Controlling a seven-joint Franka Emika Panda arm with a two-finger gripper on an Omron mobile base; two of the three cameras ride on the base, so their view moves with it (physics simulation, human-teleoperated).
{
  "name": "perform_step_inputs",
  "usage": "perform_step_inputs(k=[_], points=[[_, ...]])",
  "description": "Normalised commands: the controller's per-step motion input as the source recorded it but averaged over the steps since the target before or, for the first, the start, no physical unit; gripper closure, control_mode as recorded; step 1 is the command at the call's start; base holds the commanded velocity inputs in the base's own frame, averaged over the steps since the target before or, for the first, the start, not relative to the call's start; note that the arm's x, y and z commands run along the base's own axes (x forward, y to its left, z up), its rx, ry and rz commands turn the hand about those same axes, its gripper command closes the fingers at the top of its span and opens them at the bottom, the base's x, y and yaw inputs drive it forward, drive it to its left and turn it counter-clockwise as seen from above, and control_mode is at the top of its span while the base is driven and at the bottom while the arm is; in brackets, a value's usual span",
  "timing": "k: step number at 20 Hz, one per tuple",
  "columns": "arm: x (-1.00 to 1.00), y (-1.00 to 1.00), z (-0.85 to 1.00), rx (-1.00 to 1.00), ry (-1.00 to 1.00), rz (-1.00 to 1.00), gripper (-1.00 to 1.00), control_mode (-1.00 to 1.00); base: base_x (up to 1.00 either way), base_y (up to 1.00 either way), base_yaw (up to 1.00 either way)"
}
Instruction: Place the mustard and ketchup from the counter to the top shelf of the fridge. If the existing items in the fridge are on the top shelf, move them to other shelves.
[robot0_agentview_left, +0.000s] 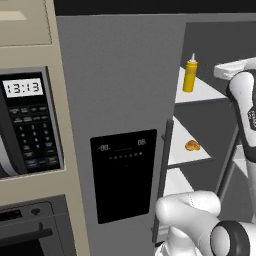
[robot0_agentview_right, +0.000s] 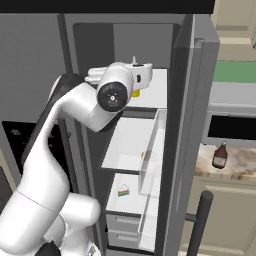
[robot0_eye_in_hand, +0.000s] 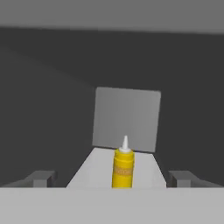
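The mustard (robot0_agentview_left: 189, 74), a tall yellow squeeze bottle with a pale pointed nozzle, stands upright on the top shelf (robot0_agentview_left: 202, 92) of the fridge (robot0_agentview_left: 120, 100), a smooth flat white plate inside the matte grey cabinet. In the hand view the same bottle (robot0_eye_in_hand: 124, 168) shows an orange band round its middle and stands centred between the two dark fingertips (robot0_eye_in_hand: 41, 178), which are spread wide to either side and hold nothing; the gripper (robot0_eye_in_hand: 116, 181) is drawn back from the bottle, apart from it. The left base view shows the golden-brown bun-like lump (robot0_agentview_left: 192, 145) on the shelf below the mustard, and the black glossy dispenser panel (robot0_agentview_left: 123, 175) on the closed grey door. The right base view gives what the left cannot: a small pale wedge-shaped slice (robot0_agentview_right: 123, 190) (with coloured layers) on a lower white shelf above the grey drawers, and the ketchup (robot0_agentview_right: 219, 155), a small dark reddish-brown bottle with a narrow neck, upright on the marbled stone counter (robot0_agentview_right: 240, 162) beyond the open door.
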Motion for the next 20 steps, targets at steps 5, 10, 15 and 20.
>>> perform_step_inputs(k=[5, 10, 15, 20], points=[[-1.0, 0.05, -0.06, -0.21, 0.06, 0.0, -1.0, -1.0, 0.0, 0.0, 0.0], [-1.0, 0.37, -0.18, -0.3, 0.29, 0.0, -1.0, -1.0, 0.0, 0.0, 0.0], [-0.94, 0.64, -0.53, -0.48, 0.54, 0.01, -1.0, -1.0, 0.0, 0.0, 0.0], [-0.32, 0.41, -0.52, -0.38, 0.11, 0.02, -1.0, -1.0, 0.0, 0.0, 0.0]])
